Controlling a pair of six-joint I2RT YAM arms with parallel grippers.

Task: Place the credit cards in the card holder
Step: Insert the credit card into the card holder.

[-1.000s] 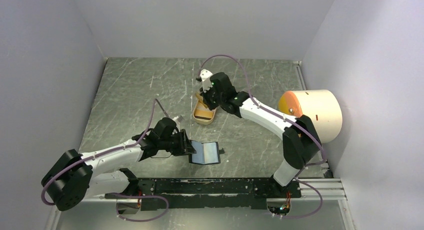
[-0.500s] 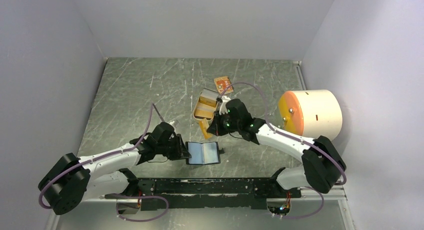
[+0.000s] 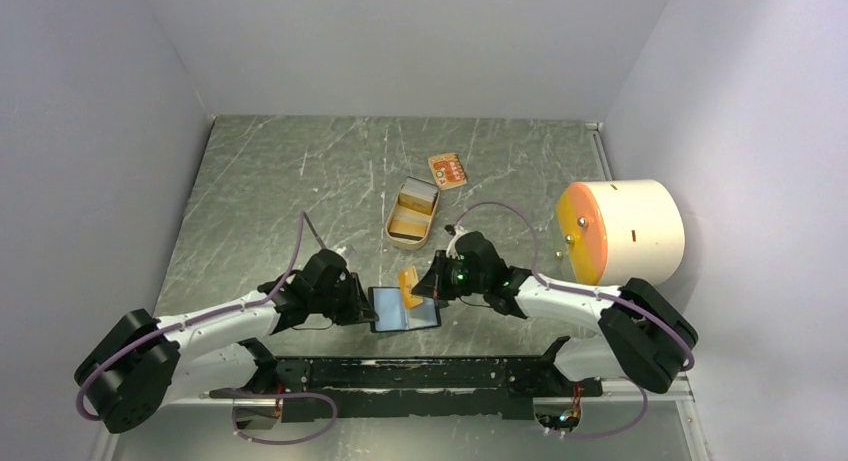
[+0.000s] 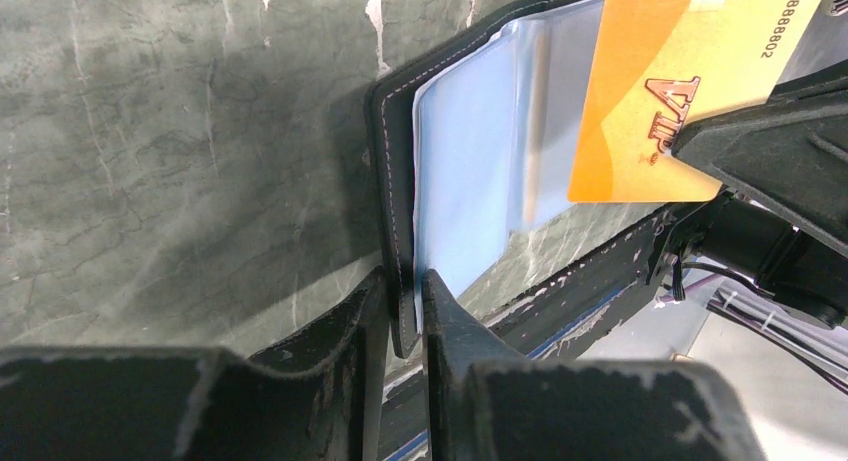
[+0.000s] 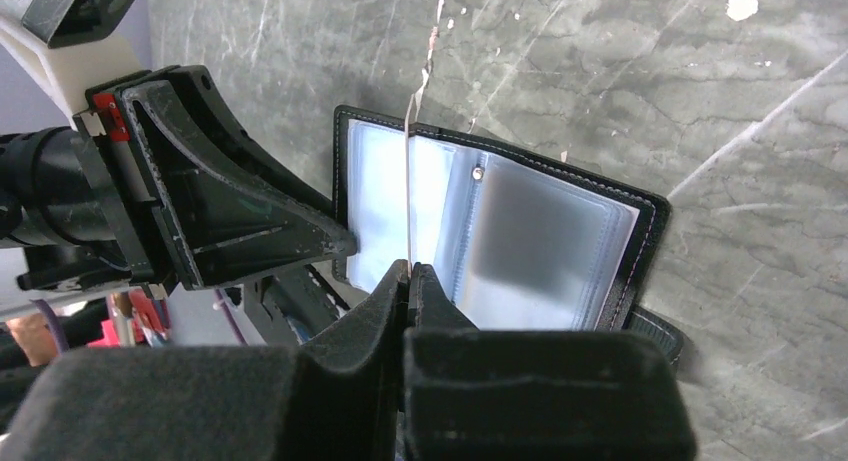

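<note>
Pale grey walls (image 3: 100,81) close in a dark green marbled table (image 3: 270,181), streaked white, stretching far beyond the right gripper (image 3: 424,285).

soft, even light from above; the worktop (image 3: 280,181) has a dull sheen. in wrist views the near jaws blur, and the card holder (image 5: 520,231) glares pale.

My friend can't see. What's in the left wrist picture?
An orange card is held over the open black card holder, which has blue lining. The left gripper pinches the holder's edge, on a grey marbled table.
</note>
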